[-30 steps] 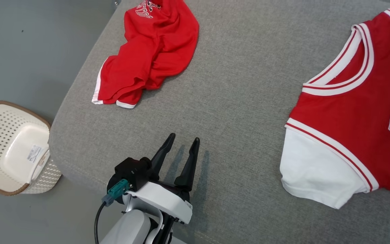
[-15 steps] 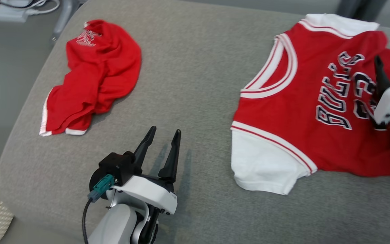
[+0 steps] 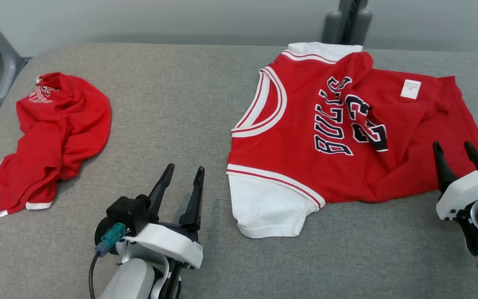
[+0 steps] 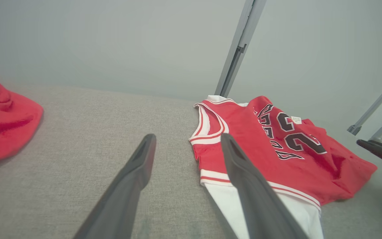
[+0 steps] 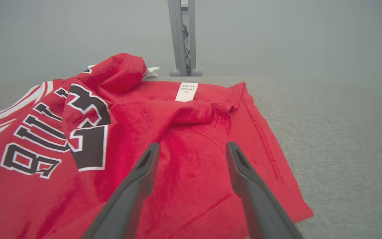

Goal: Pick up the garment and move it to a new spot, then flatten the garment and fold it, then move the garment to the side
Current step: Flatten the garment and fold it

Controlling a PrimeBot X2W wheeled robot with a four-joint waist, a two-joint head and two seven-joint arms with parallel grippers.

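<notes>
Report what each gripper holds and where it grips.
Nothing is held: the left gripper and right gripper are open, the right near the red lettered basketball jersey.

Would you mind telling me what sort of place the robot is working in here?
Probably a robotics test space rather than a home: a grey fabric-covered platform stands before a bare pale wall with metal posts, and a red jersey and a crumpled red garment lie on it.

Even soft light, faint shadows, sharp
</notes>
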